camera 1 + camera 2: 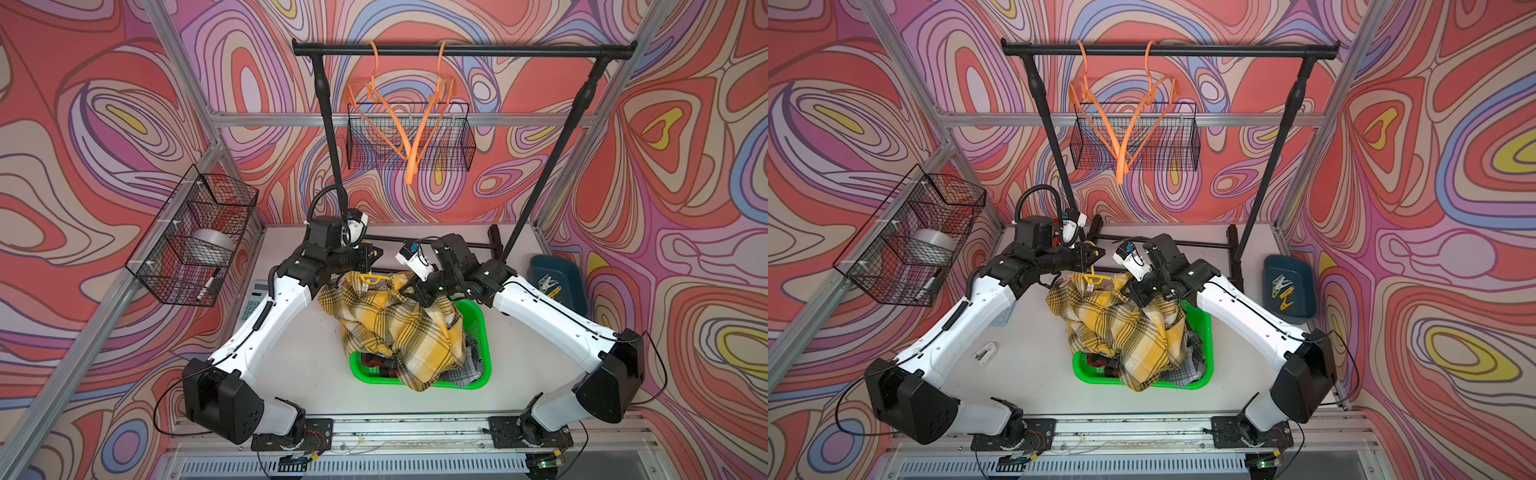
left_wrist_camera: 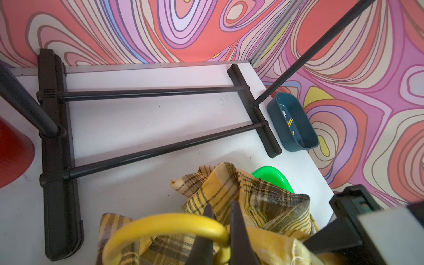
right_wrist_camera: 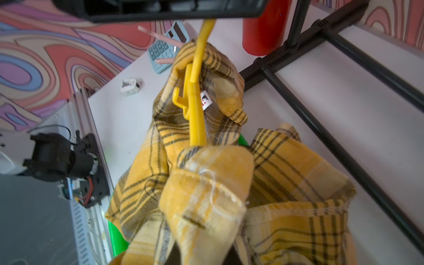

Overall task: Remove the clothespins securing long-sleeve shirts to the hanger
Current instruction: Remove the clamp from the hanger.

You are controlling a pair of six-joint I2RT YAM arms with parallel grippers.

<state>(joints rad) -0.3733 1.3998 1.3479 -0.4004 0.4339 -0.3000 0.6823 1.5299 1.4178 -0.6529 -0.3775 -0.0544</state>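
You have a white tabletop (image 1: 307, 374) with a black garment rack (image 1: 457, 50) standing along its far edge, and two orange hangers (image 1: 409, 137) hooked on the rack's rail. A green basket (image 1: 484, 328) sits near the middle of the tabletop, a little toward the right edge. In it lie a grey plaid shirt (image 1: 471, 368) and a red-and-black shirt (image 1: 372, 360).

The yellow plaid shirt (image 1: 386, 324) is heaped over the basket. Its collar end is lifted toward the far edge on a yellow hanger (image 1: 374, 277). A blue bin (image 1: 569, 274) rests at the right edge, close to the far right corner.

Your left gripper (image 2: 222, 215) is clamped on the yellow hanger's hook and holds it above the tabletop, just in front of the rack's feet. Your right gripper (image 1: 423, 300) has its jaws together, with the tips sunk into the yellow plaid shirt on the side nearer the right edge. The right wrist view shows only bunched cloth there, so you cannot tell what it pinches, if anything.

The clothespins (image 1: 1282, 289) you can see are white, pale green and yellow, and they lie loose in the blue bin. You cannot tell whether any are clipped among the shirt's folds.
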